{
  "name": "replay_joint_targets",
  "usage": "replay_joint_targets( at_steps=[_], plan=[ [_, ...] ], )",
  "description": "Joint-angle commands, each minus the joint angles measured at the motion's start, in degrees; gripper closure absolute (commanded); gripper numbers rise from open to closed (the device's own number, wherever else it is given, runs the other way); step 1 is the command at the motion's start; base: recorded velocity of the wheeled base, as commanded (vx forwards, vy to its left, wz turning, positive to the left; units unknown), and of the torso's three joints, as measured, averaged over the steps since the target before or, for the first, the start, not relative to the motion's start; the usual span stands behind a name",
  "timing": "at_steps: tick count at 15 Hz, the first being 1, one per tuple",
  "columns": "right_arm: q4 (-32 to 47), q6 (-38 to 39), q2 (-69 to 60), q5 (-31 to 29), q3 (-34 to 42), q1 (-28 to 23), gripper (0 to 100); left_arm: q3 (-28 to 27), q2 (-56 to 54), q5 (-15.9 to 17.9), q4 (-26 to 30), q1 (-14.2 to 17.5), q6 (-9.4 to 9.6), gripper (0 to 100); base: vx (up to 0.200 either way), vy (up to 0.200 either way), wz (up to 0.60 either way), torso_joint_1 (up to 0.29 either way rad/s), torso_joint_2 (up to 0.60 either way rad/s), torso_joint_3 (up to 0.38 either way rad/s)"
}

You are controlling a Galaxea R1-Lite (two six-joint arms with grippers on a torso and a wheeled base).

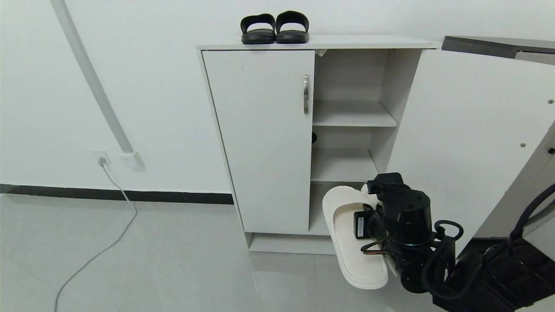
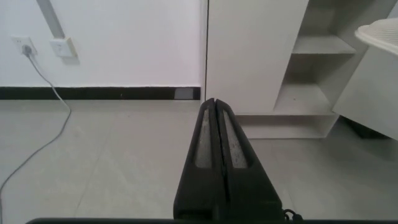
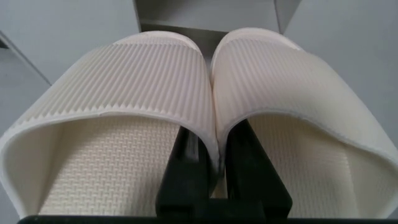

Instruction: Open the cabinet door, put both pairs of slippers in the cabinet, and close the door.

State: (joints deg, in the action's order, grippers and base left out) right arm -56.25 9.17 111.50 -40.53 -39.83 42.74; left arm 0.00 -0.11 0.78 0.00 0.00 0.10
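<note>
Fingers [image 3: 249,177] of right gripper [image 3: 214,162] pinch white slippers [image 1: 353,236] low before open cabinet [image 1: 260,143].

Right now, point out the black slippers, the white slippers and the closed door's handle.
black slippers [image 1: 258,21], head view, left slipper's strap.
white slippers [image 1: 350,240], head view, footbed.
door handle [image 1: 306,94], head view, middle of bar.

Wall socket [image 1: 100,159], grey cable [image 1: 135,211] — tiled floor [image 1: 151,268]

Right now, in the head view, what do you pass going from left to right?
White wall socket with grey cable → closed white cabinet door → silver metal door handle → pair of cream rubber slippers → open white cabinet door.
</note>
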Motion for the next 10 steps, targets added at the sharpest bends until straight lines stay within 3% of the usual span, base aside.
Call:
replay_joint_targets(
  at_steps=[1,8,10],
  plan=[
    [-0.09,0.15,2.59,-1.04,-1.22,0.33,100,0.00,0.11,0.01,0.00,0.00,-0.01,100,0.000,-0.200,0.00,-0.002,0.01,-0.002],
    [-0.18,0.50,6.28,-2.80,-5.00,1.73,100,0.00,0.11,-0.08,0.00,0.00,-0.01,100,0.000,-0.200,0.00,0.002,0.00,0.002],
    [-0.09,0.41,7.16,-2.80,-6.84,1.73,100,0.00,0.11,-0.08,0.00,0.00,-0.01,100,0.000,0.000,0.00,0.000,0.00,0.000]
  ],
)
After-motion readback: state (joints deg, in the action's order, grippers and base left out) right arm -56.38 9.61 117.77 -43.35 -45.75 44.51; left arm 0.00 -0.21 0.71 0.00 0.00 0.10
